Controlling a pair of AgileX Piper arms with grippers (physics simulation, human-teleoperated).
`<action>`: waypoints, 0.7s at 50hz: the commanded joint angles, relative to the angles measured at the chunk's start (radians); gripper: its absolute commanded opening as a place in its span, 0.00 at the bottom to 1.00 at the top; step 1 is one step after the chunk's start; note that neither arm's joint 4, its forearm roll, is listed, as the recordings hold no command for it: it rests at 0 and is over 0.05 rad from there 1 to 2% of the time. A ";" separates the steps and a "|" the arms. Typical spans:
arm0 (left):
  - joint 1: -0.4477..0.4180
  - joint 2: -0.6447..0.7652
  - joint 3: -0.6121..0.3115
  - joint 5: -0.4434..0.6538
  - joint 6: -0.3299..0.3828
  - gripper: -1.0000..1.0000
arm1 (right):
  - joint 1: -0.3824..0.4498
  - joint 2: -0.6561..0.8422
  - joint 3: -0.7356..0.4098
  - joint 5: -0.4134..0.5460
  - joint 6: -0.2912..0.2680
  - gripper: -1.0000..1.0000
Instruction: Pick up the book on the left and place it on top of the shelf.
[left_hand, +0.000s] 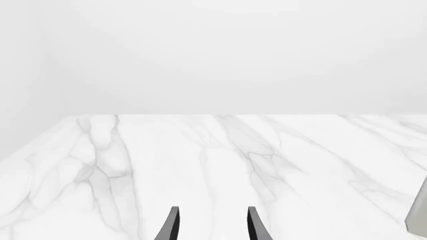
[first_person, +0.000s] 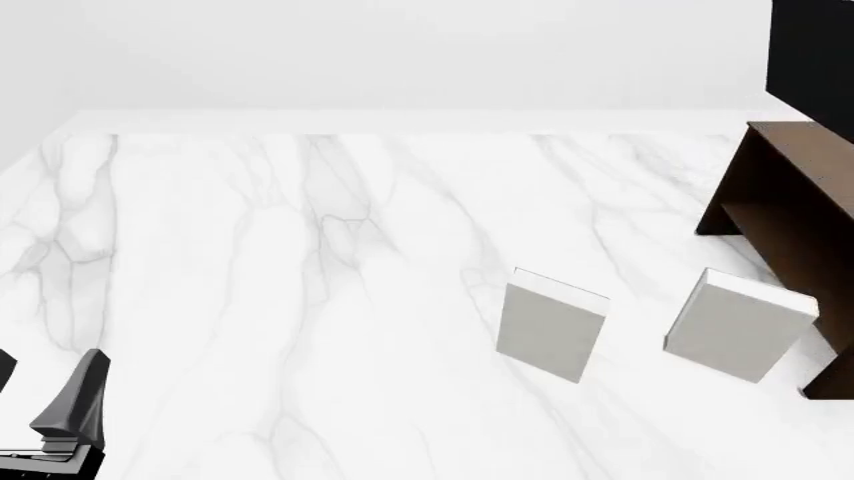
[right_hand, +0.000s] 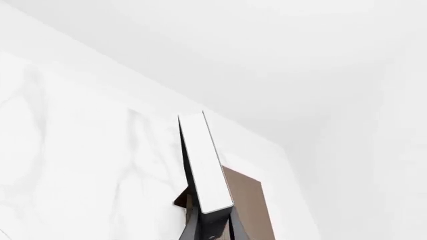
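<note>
The left hand (left_hand: 212, 225) hovers open and empty at the white marble bench's (first_person: 267, 300) near-left corner. Two light grey books (first_person: 551, 323) stand toward the near-right edge. The right hand (right_hand: 213, 227) clamps the thin charcoal book (right_hand: 205, 165) above the dark brown wooden shelf (first_person: 794, 200); it should lower it level onto the flat top. Its open compartment is in sight.

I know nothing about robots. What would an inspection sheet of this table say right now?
Surface: white grey-veined marble table, no marks seen.
Job's things: thin dark book with white page edge, held aloft near the dark brown wooden shelf.
Clutter: two light grey-white books, one standing left of the other.
Grippers: left gripper open, empty; right gripper shut on the dark book.
Cables: nothing seen.
Surroundings: plain white wall.
</note>
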 joint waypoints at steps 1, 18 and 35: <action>0.000 0.000 0.000 0.000 0.000 1.00 | -0.049 0.012 -0.020 -0.024 -0.009 0.00; 0.000 0.000 0.000 0.000 0.000 1.00 | -0.123 0.033 -0.013 -0.061 -0.034 0.00; 0.000 0.000 0.000 0.000 0.000 1.00 | -0.185 0.048 0.007 -0.088 -0.056 0.00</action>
